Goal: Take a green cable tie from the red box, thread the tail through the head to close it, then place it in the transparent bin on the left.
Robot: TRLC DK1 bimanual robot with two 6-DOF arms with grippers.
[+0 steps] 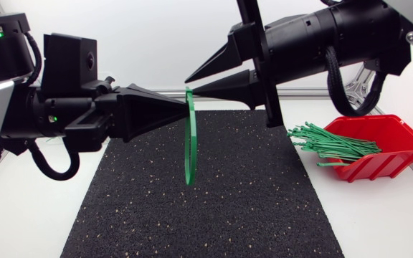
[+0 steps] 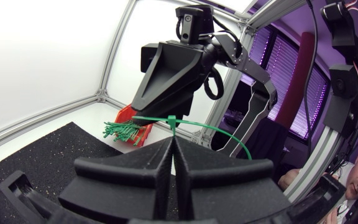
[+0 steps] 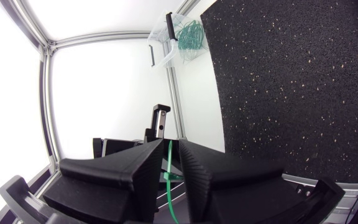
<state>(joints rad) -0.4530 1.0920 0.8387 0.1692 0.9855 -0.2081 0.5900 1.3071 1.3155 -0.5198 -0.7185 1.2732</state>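
Note:
A green cable tie [image 1: 190, 143], bent into a tall loop, hangs in the air over the black mat [image 1: 214, 215]. My left gripper [image 1: 187, 107] comes in from the left and is shut on the tie just below its top end; in the left wrist view the tie's head [image 2: 173, 119] sits right at its closed tips [image 2: 174, 140]. My right gripper [image 1: 189, 86] reaches down from the upper right to the loop's top. It stands slightly open, with the tie's strap [image 3: 169, 171] running between its fingers without being pinched. The red box [image 1: 389, 147] holds several green ties [image 1: 328, 142].
The transparent bin [image 3: 178, 38], with closed green ties inside, stands beyond the mat's left edge, seen in the right wrist view. The red box [image 2: 132, 127] sits at the mat's right side on the white table.

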